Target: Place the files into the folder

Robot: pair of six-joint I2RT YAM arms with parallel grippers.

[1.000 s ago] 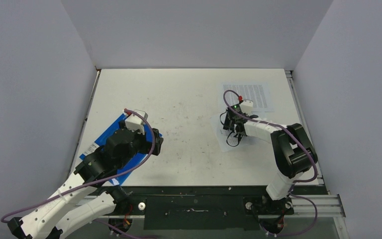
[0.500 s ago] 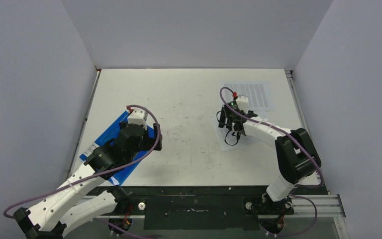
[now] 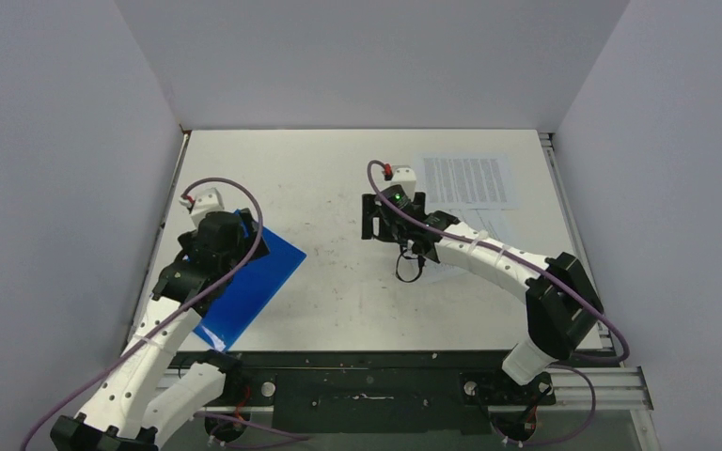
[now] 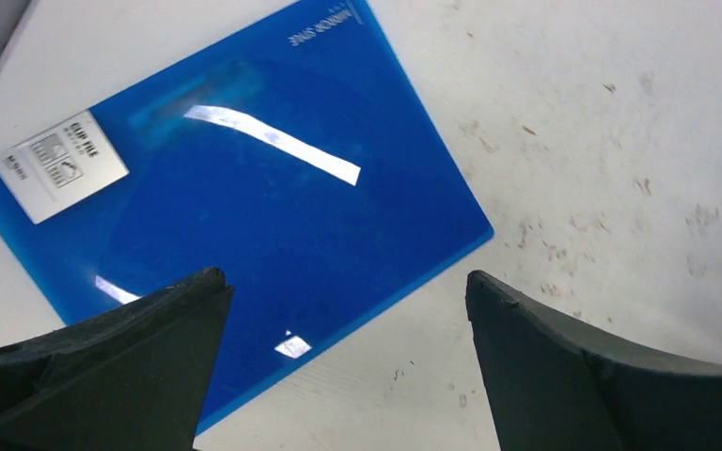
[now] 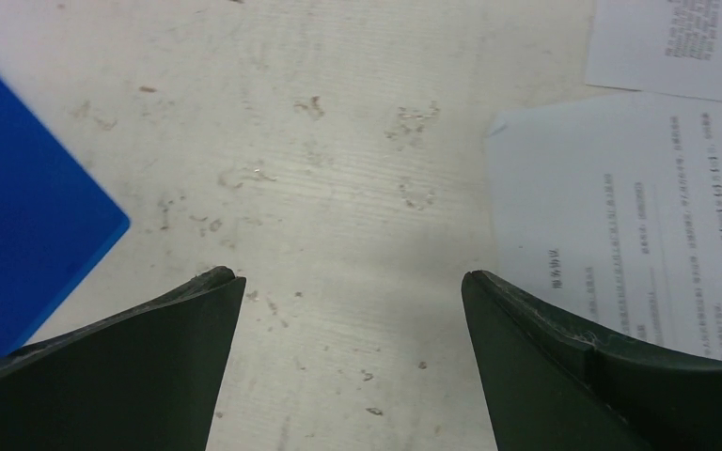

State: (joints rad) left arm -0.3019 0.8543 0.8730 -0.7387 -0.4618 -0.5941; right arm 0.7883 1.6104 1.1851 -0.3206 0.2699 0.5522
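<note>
While both arms reach out from the near edge of the table (image 3: 338, 169), the blue folder (image 3: 254, 277) lies closest to them. It is flat and closed on the near-left part of the tabletop, turned diagonally so that one corner points toward the middle. A small white label (image 4: 59, 166) sits by one corner of its cover. Over the folder's far-left part hovers the left gripper (image 4: 343, 277), pointing down. Its jaws stand spread wide with nothing between them, and the fingertips do not touch the cover.

Farther in, about mid-table, the right gripper (image 5: 346, 274) hangs over bare, scuffed tabletop between the folder and the papers. Its jaws are likewise spread wide and hold nothing. Just to its right lies the nearer sheet (image 5: 620, 235), printed with black text, flat on the table and partly hidden under the right arm in the top view. Beyond it, toward the far-right corner, lies the farther sheet (image 3: 470, 180), also flat. Their edges meet, and which one lies on top cannot be told. Both sheets are outside the folder and well apart from it.
</note>
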